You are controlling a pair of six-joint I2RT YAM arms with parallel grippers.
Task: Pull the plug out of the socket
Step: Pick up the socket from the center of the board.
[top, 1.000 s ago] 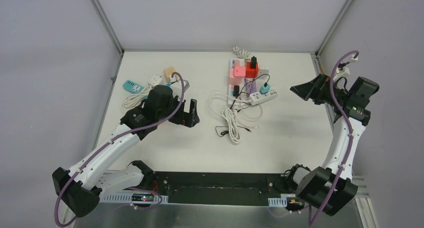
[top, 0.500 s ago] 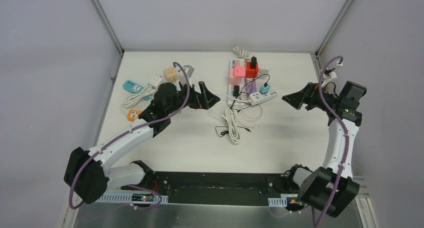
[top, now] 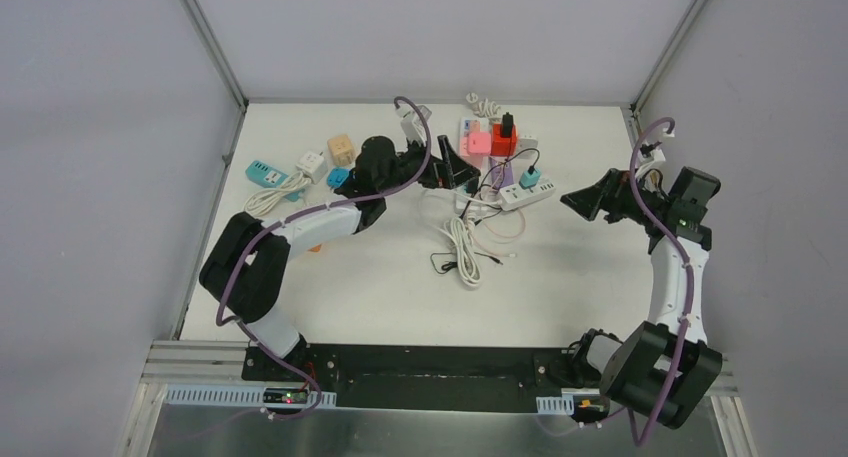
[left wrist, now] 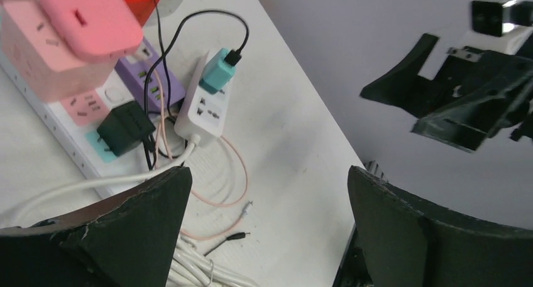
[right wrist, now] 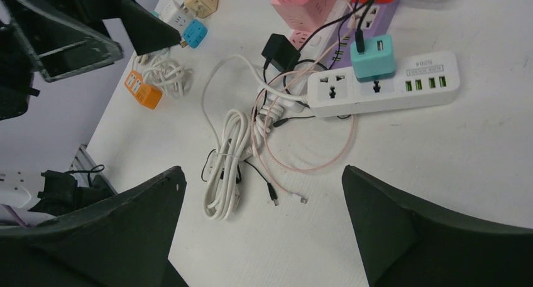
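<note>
Both sets of jaws are spread wide w/ nothing in them: the left jaws hover above the long multi-socket strip (left wrist: pixel 69 120), and the right jaws hang over the counter's right side, aimed at the white power strip (right wrist: pixel 402 86). The task's thing is prob. the teal plug (right wrist: pixel 373 56), seated in that white strip w/ a black lead out of its top. A black adapter (left wrist: pixel 126 127) sits in the long strip just beside it, so I can't tell for sure which plug is meant. Risks: neither strip looks fixed down, so a pull w/o the other arm pinning it would prob. lift the whole strip instead of freeing the plug. The black lead, thin pink cable (right wrist: pixel 302 164) & white cord bundle (right wrist: pixel 226 155) tangle around the strips, so a finger could snag one & drag the lot. The pink cube (left wrist: pixel 82 29) crowds the long strip, making a wrong grab easy. The arms face each other across the cluster, so a collision is poss. Counter (top: pixel 560 287): white, matte, faintly smudged, cluttered mid & back-left w/ small adapters. Room: plain pale grey walls, alu posts at the back corners.
</note>
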